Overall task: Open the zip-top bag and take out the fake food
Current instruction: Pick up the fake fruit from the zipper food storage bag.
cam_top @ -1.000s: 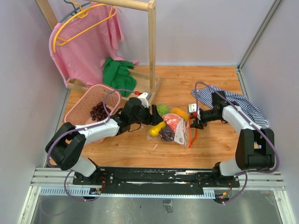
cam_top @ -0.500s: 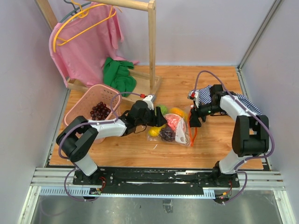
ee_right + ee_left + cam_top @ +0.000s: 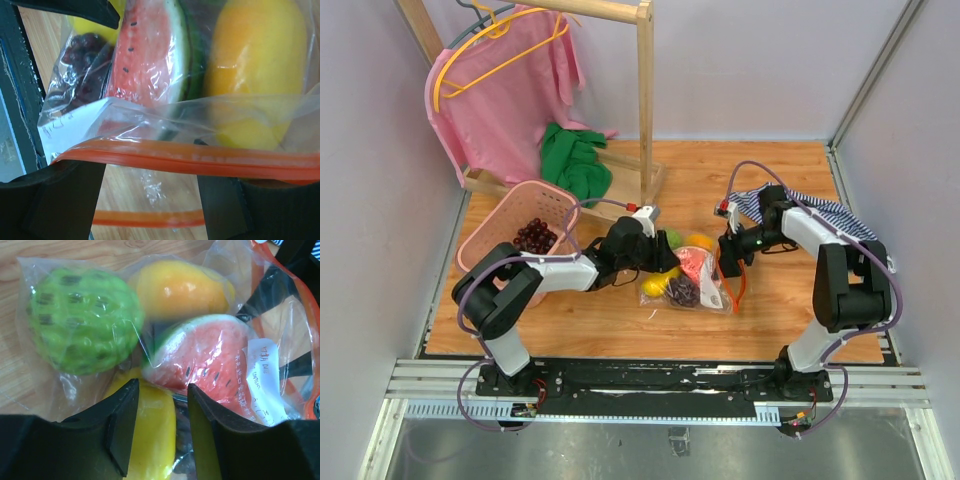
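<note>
Right fingers (image 3: 65, 200) nearer, at zip edge of zip-top bag (image 3: 150, 115)

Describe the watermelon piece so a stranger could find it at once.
Look near the middle of the wooden table, where a clear zip-top bag with an orange-red strip lies. Inside it, among a green ball, an orange fruit, a yellow fruit and dark grapes, the watermelon slice is the only red piece: a wedge with black seeds and a green rind.
</note>
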Tool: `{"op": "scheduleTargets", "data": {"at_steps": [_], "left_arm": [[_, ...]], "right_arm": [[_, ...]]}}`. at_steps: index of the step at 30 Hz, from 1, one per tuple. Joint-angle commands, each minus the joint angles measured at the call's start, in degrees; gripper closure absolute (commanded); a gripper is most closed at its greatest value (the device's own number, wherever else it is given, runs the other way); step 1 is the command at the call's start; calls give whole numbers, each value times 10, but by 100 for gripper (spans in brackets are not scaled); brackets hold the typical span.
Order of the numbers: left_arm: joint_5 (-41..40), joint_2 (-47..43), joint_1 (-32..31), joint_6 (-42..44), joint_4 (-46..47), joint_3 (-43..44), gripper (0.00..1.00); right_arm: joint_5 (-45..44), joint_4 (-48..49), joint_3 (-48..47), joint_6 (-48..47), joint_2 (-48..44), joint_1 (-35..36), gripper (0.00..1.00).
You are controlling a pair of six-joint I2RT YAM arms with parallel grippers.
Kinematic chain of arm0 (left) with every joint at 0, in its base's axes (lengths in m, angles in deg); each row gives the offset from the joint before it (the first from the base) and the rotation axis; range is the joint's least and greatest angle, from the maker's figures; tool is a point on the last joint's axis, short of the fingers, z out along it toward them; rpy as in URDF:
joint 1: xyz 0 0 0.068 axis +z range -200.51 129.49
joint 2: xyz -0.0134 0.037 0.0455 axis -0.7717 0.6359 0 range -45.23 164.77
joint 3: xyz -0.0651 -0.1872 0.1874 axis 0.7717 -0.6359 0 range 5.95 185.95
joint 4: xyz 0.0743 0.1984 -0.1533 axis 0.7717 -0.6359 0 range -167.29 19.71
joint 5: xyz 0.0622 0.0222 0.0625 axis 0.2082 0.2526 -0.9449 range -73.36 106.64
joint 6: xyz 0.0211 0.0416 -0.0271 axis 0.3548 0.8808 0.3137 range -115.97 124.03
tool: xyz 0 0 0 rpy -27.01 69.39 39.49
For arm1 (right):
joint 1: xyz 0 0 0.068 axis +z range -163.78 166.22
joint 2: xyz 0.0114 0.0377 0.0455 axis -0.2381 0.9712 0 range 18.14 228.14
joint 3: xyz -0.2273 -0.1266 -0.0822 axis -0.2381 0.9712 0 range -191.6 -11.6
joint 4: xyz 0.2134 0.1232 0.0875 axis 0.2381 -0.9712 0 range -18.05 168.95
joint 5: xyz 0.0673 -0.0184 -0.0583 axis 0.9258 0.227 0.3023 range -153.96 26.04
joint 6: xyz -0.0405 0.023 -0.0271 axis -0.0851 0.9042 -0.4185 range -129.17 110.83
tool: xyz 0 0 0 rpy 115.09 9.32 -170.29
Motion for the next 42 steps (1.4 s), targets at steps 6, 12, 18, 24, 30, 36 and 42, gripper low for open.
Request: {"op": "scheduleTargets", "data": {"at_steps": [6, 12, 18, 24, 30, 36, 42], "left_arm": [[27, 38, -26, -3, -2, 15, 53], [30, 54, -32, -11, 12, 16, 53], [16, 52, -32, -15, 19, 3, 54], [-4, 34, -32, -4, 7, -3, 53], [-12, 6, -30, 18, -9, -8, 48], [3, -17, -28, 26, -12, -17, 46], [42, 0, -30, 16, -9, -11, 60]], "right_arm": [[-34, 41, 6, 75, 20, 47, 26], [-62, 52, 12, 87, 41, 71, 26], [-37, 10, -2, 61, 56, 77, 48], [4, -42, -17, 19, 57, 49, 73], [-5, -39, -8, 6, 39, 14, 84], [27, -37, 0, 13, 39, 3, 83], [25, -14, 12, 47, 67, 8, 64]]}}
